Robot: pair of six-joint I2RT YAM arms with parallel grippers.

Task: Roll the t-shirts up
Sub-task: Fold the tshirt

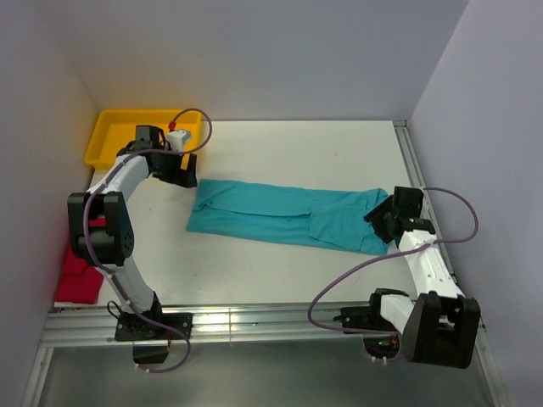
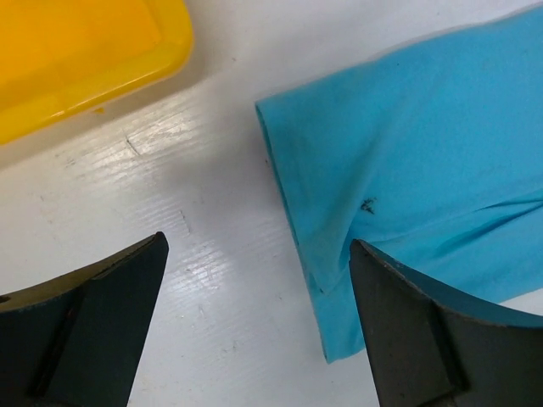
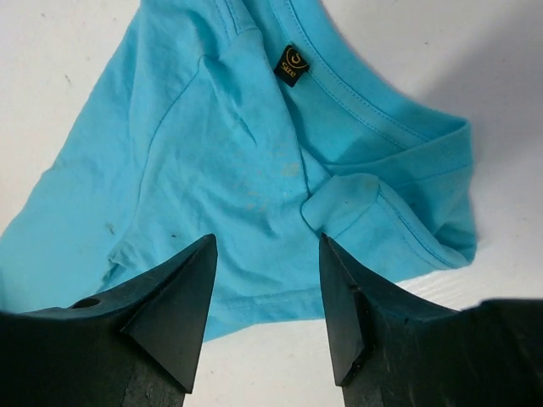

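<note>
The teal t-shirt lies folded into a long strip across the table. Its left end is a bare corner. Its collar end carries a small dark label. My left gripper hovers at the strip's left end, open, with only table and the shirt's edge between its fingers. My right gripper sits over the right end, open, the fabric lying flat below it. The red t-shirt is folded flat at the far left, beside the left arm.
A yellow tray stands at the back left corner, close behind the left gripper, and its rim shows in the left wrist view. Walls close in the table on the left, back and right. A metal rail runs along the near edge.
</note>
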